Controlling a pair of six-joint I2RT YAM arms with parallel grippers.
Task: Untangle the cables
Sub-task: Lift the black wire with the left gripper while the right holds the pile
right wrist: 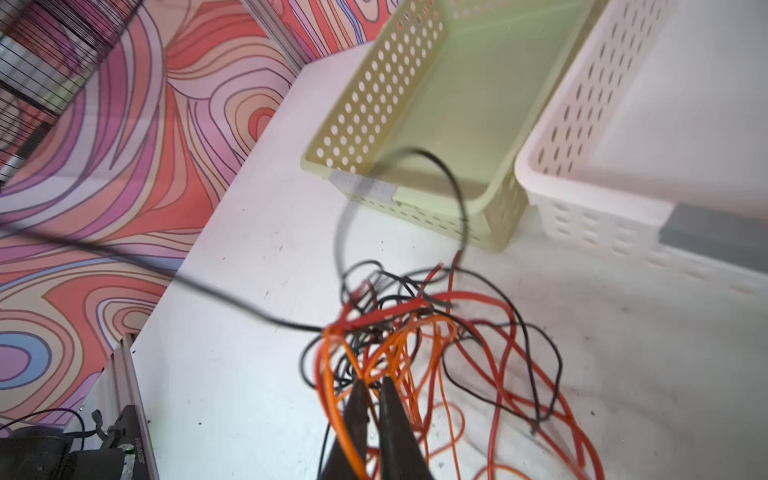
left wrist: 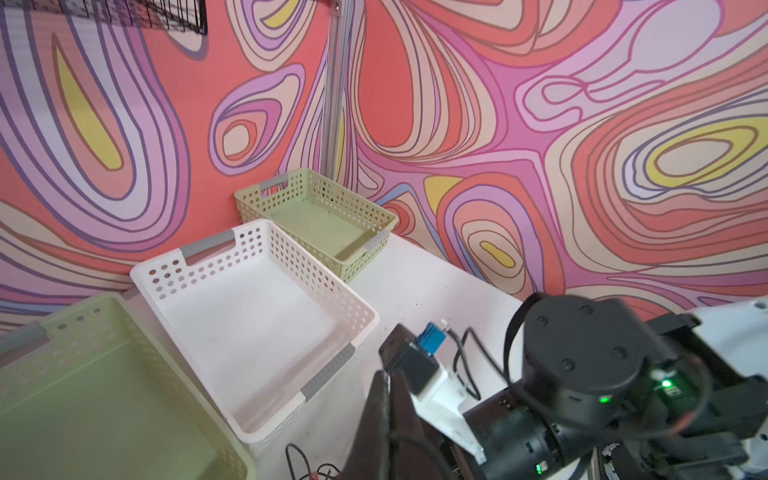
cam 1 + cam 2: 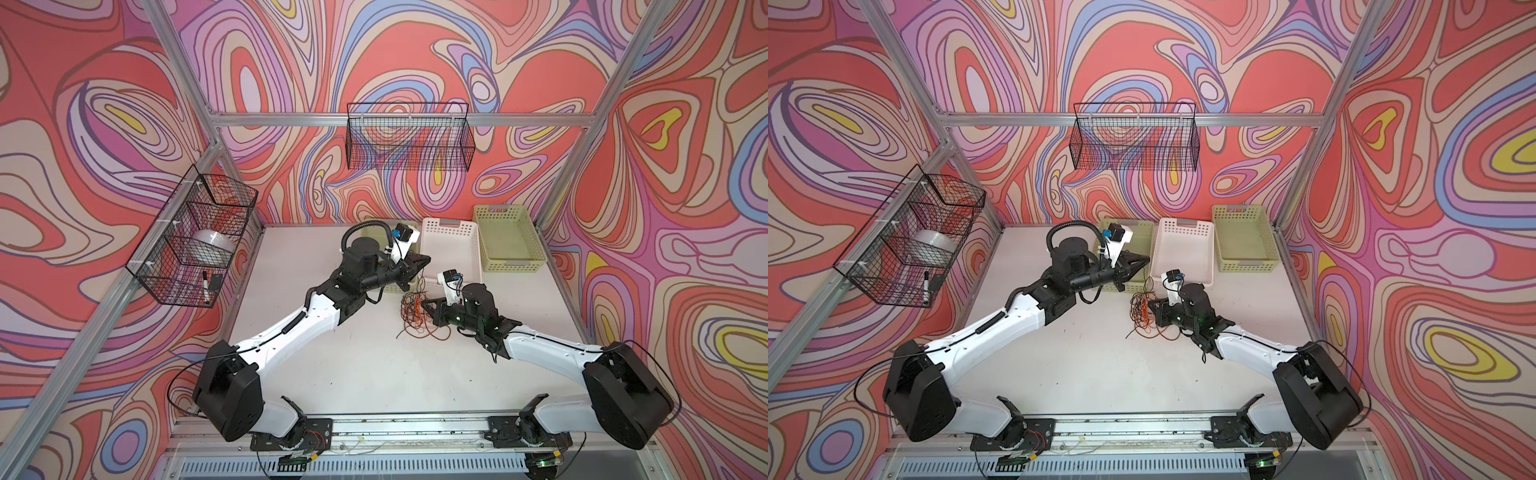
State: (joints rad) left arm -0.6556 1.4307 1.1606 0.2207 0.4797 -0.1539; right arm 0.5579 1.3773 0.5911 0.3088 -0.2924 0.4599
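The cables [image 3: 413, 311] are heaped mid-frame on the surface [image 3: 332, 374]. Orange ones are pinched in the closed right tool [image 1: 373, 384], likely to pin the heap, while a dark one seems held up by the closed left tool [image 3: 423, 262] for pulling free.

Legible text, labels, brands, numbers, signs: none in any view.

Item noted: faint pale printing on the black housing [image 1: 137, 446] just beside the aluminium rail [image 1: 118, 374], right wrist view. It is too blurred to read.
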